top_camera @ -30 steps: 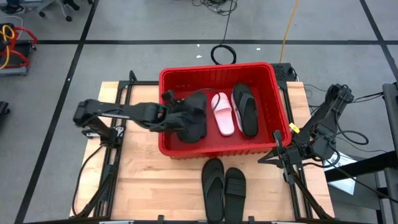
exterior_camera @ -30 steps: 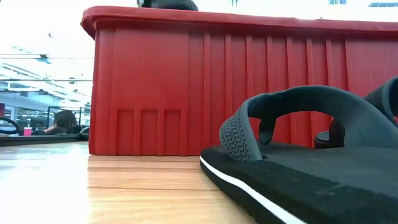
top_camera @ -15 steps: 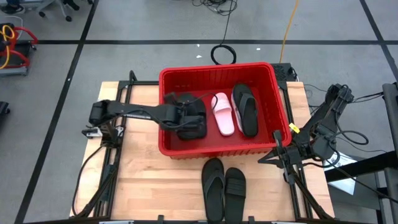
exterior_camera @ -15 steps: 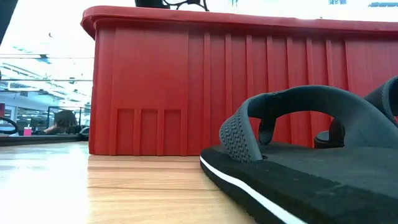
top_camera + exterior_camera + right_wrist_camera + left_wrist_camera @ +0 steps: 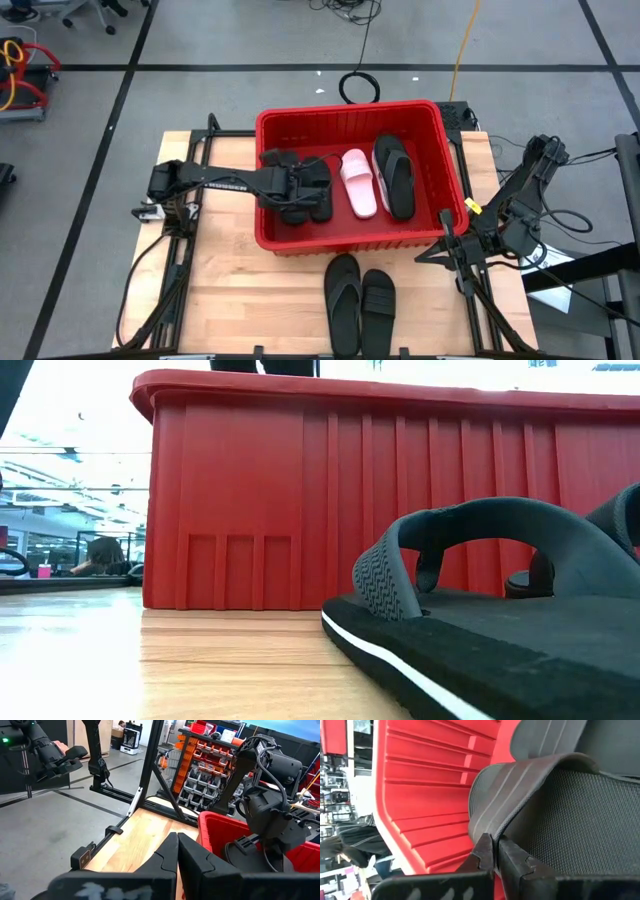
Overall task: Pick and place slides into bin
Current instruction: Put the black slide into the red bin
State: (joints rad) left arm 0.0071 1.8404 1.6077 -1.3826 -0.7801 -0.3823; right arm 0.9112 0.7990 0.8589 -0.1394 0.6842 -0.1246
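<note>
Left gripper [image 5: 318,190] pinches a black slide [image 5: 312,196] inside the red bin [image 5: 350,240], beside a pink slide [image 5: 358,182].

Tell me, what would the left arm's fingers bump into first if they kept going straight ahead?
Probably the black wide-strap slide right at the left gripper fingers, which are shut, apparently on its strap. Past it stands the red slotted plastic bin's wall.
</note>
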